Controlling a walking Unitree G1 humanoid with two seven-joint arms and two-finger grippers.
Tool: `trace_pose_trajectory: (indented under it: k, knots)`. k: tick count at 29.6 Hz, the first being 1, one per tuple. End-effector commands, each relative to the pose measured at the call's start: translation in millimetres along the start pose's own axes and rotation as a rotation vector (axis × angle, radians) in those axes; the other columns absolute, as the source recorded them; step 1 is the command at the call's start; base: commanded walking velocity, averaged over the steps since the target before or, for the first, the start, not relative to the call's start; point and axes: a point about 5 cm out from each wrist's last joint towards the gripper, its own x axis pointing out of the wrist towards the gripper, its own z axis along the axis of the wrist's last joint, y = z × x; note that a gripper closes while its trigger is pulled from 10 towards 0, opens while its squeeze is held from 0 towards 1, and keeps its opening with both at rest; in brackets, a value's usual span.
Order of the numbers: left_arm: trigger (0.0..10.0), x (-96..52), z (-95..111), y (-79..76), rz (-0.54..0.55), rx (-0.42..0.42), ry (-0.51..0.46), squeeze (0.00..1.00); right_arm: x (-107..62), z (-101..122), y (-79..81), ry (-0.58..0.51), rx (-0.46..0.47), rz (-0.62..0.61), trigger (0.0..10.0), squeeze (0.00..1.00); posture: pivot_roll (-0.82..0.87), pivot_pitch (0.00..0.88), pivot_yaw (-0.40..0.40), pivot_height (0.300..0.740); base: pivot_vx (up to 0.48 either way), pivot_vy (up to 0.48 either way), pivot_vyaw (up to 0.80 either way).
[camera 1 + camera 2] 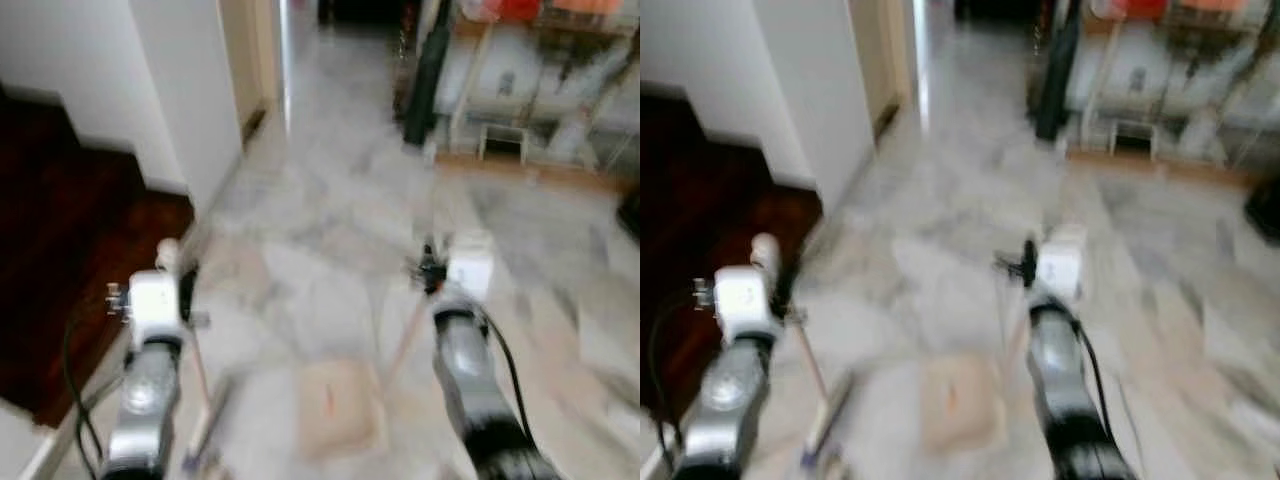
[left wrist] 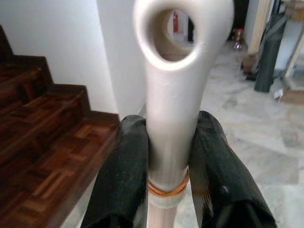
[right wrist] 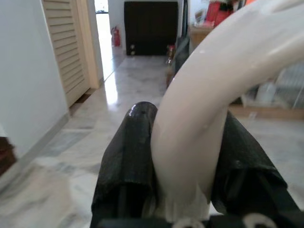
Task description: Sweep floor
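My left gripper (image 1: 172,262) is shut on the white top of a broom handle (image 2: 175,71), which has a hanging hole above my fingers (image 2: 123,161). Its thin shaft (image 1: 200,375) slants down to the marble floor (image 1: 330,210). My right gripper (image 1: 432,268) is shut on a curved white dustpan handle (image 3: 209,80). From it a thin stick runs down to a beige dustpan (image 1: 340,405) lying on the floor between my arms. The head views are blurred.
Dark wooden stairs (image 1: 60,220) rise at the left beside a white wall corner (image 1: 170,90). A dark green upright roll (image 1: 425,80) and a cluttered shelf (image 1: 540,90) stand at the back right. A corridor with a louvred door (image 3: 66,47) leads ahead.
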Motion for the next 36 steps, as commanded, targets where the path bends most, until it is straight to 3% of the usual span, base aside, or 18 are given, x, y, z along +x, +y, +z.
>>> trace_pose_trajectory:
  k: [1, 36]
  knots:
    - [10.0, 3.3, 8.5, 4.3, 0.01, 0.011, -0.042, 0.0, 6.5, 13.9, 8.1, -0.057, 0.015, 0.019, 10.0, 0.0, 0.05, 0.04, -0.039, 0.74, 0.398, 0.0, 0.0]
    - [10.0, 3.2, 7.5, 2.8, -0.003, 0.008, -0.04, 0.0, 7.4, 15.2, 3.8, -0.064, 0.022, 0.004, 10.0, 0.0, 0.05, 0.018, -0.034, 0.74, 0.402, 0.0, 0.0]
